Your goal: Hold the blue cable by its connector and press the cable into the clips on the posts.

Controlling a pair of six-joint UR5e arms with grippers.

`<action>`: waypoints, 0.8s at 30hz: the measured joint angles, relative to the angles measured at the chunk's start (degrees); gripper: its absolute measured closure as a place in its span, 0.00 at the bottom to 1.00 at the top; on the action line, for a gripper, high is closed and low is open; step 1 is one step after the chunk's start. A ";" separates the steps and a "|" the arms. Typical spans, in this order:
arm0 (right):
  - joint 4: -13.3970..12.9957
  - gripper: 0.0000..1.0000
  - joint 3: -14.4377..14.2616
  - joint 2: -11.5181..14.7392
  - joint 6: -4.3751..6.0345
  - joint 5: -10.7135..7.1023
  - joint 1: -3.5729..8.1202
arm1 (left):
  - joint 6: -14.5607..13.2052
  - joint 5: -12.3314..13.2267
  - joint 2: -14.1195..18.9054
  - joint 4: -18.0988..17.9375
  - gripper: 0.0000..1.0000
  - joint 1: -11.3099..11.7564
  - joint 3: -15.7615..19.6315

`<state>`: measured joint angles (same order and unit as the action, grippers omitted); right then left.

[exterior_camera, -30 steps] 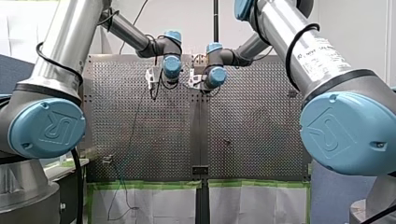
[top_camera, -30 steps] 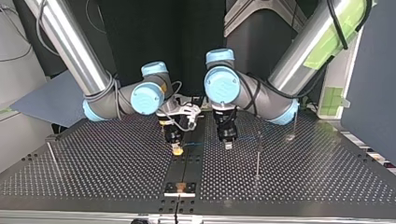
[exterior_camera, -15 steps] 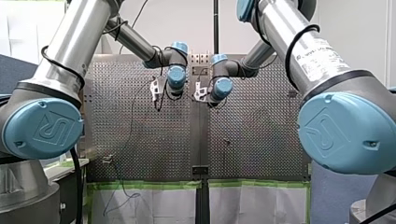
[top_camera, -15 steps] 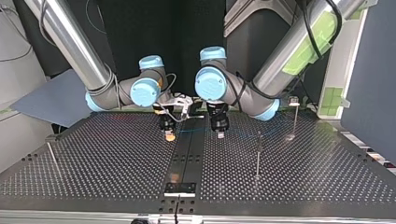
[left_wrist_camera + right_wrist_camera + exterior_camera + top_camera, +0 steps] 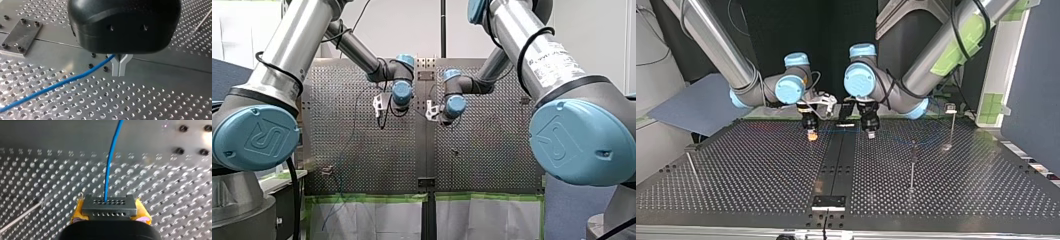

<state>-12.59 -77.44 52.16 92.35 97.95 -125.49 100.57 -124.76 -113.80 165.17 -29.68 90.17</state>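
Note:
My right gripper (image 5: 110, 217) has yellow pads (image 5: 78, 213) and is shut on the black connector (image 5: 109, 206). The blue cable (image 5: 110, 160) leaves the connector and runs straight ahead over the perforated table. My left gripper (image 5: 119, 71), black with white fingers, is shut on the blue cable (image 5: 57, 85), which trails away beside it low over the plate. In the top view my right gripper (image 5: 811, 134) and left gripper (image 5: 870, 132) hang side by side at the far middle, with the cable (image 5: 840, 131) stretched between them.
A thin post (image 5: 911, 165) stands at the top view's right of centre. A taller post with a clip on top (image 5: 951, 120) stands further back right. A leaning post (image 5: 690, 164) is at the view's left. A small plate (image 5: 828, 202) sits on the near centre seam.
Both grippers have moved away from the top view's camera, toward the table's far edge, carrying the connector and cable with them. The gap between them has widened a little.

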 joint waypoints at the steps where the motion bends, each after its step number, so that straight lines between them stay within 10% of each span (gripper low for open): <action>1: -0.48 1.00 -0.49 0.00 -0.07 0.15 0.05 | -0.07 -0.11 -0.03 -0.55 0.99 -0.05 0.47; 24: -12.22 1.00 -12.25 0.01 -0.44 1.83 -0.06 | -1.50 -0.35 -6.38 -6.56 0.99 -2.97 2.70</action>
<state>-24.81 -89.70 52.17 91.91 99.78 -125.55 99.07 -125.11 -120.18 158.61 -32.66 92.88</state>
